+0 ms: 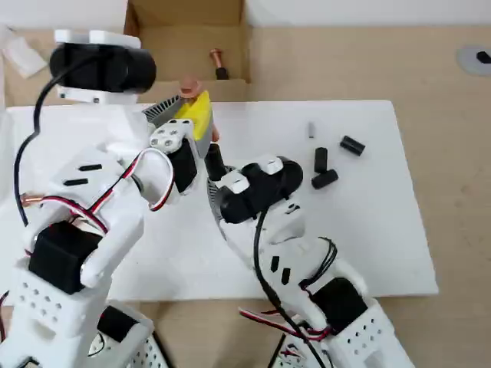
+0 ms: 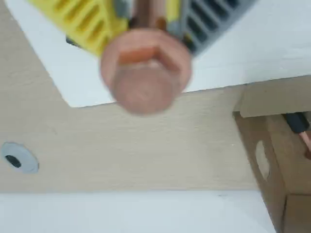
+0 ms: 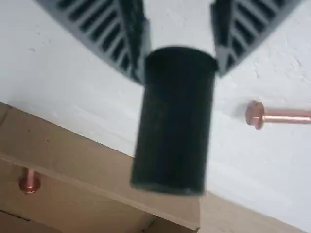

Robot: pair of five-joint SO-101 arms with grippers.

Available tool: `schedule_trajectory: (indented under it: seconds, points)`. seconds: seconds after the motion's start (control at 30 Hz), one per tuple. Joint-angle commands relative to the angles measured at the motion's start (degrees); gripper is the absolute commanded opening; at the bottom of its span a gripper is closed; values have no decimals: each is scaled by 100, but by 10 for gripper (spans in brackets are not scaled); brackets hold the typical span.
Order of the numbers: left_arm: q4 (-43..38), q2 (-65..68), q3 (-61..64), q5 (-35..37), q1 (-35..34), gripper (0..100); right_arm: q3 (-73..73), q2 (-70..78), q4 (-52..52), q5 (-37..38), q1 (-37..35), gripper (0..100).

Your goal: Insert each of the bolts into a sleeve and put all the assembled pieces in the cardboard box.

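Bolt-to-sleeve insertion in hand; parts not yet joined.
Left gripper [image 2: 148,19] clamps a bolt [image 2: 146,73], right gripper [image 3: 180,65] clamps a sleeve [image 3: 172,131]; the next move likely requires aligning both axes before pushing in.

A pale wooden tabletop [image 1: 445,153] (a round cable grommet [image 1: 474,59] set into it) carries a white board [image 1: 368,230].

A white board [image 1: 368,253] lies on the table [image 1: 453,153] in front of the cardboard box [image 1: 146,38], which holds one assembled piece [image 1: 218,64]. Three loose sleeves [image 1: 324,179] cluster on the board's right side and a loose bolt [image 1: 31,201] lies near its left edge. At the back edge, the left gripper [image 1: 192,103] clamps a bolt [image 2: 146,73]; just in front of it, the right gripper [image 1: 213,172] grips a sleeve [image 3: 172,121].
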Motion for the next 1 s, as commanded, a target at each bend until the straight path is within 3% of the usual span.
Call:
schedule_trajectory:
  seconds: [0.0,0.17,0.43,0.7,0.97]
  points:
    - [-35,-101,-378,-62,-176,5,154,-92,-589,158,233,9]
    - [-35,-92,-440,-62,-396,5,1182,-866,-1697,932,303,9]
    - [-35,-75,-440,-62,-387,5,2325,-2782,-1732,1222,286,9]
    - [35,-66,-387,-26,-343,5,2431,-2826,-1767,1213,295,9]
    - [642,-110,-97,-53,-9,5,2413,-2826,-1785,1055,303,9]
